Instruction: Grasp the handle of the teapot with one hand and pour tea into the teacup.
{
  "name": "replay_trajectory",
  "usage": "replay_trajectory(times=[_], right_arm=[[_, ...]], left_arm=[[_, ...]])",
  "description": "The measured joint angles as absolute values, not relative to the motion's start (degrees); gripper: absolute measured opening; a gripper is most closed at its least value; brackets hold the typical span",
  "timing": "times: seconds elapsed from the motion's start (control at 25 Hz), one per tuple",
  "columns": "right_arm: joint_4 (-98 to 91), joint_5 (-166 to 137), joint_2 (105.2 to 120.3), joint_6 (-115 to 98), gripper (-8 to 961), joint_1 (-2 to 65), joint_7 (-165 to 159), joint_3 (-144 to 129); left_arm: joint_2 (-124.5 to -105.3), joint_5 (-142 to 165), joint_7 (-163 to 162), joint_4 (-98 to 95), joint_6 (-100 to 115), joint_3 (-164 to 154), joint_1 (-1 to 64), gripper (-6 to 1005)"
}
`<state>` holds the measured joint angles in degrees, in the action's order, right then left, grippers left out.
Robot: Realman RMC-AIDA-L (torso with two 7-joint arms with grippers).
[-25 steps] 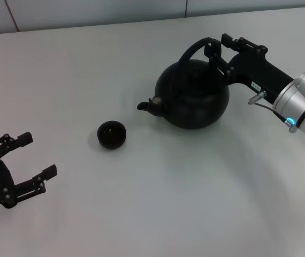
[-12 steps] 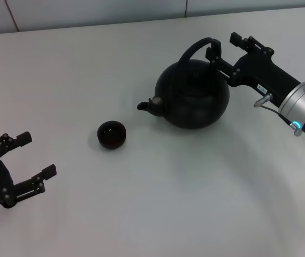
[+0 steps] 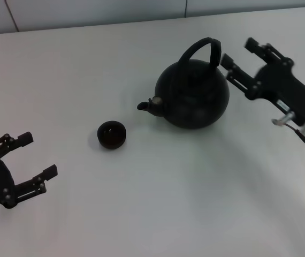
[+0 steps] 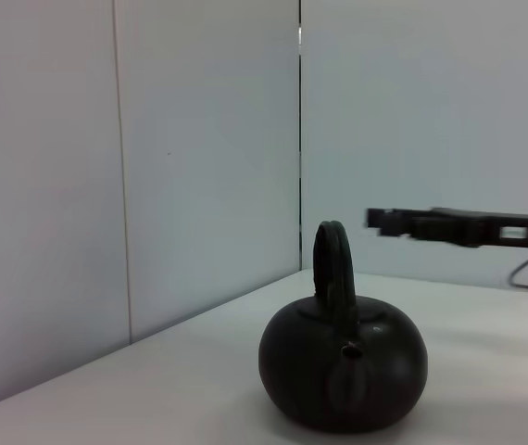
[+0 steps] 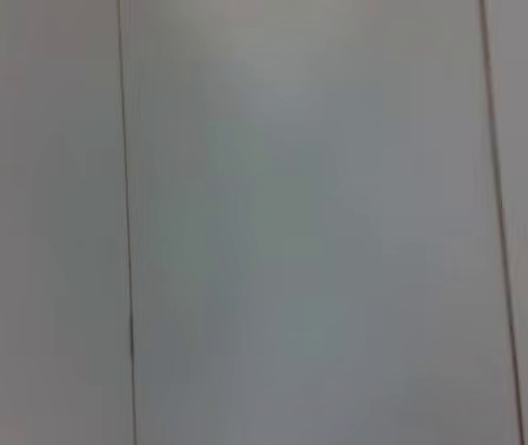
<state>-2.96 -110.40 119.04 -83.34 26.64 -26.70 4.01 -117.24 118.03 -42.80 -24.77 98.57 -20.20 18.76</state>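
The round matte black teapot stands upright on the white table, spout pointing left toward the teacup. Its arched black handle loops over the top and is free. The tiny black teacup sits left of the spout, apart from it. My right gripper is open and empty, just right of the handle and clear of it. My left gripper is open and empty at the front left, far from both. The left wrist view shows the teapot spout-on, with the right gripper behind it.
The white table runs to a pale panelled wall at the back. The right wrist view shows only the wall.
My right gripper has let go of the handle and drawn back to the right, away from the teapot. The teapot, teacup and left gripper have not moved.
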Motion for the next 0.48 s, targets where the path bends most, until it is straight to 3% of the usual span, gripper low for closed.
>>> replay_trajectory(times=[0.28,0.48], right_arm=[[-3.14,-110.07,119.12,-90.31,696,17.88,-27.88,4.65],[-2.86,-110.08,119.23,-90.58,696,15.46,-28.08,4.8]], left_arm=[[-117.24,118.03,-42.8,-24.69,98.62,-20.22,19.17,859],[-117.24,118.03,-42.8,-24.7,98.56,-20.2,19.33,859]])
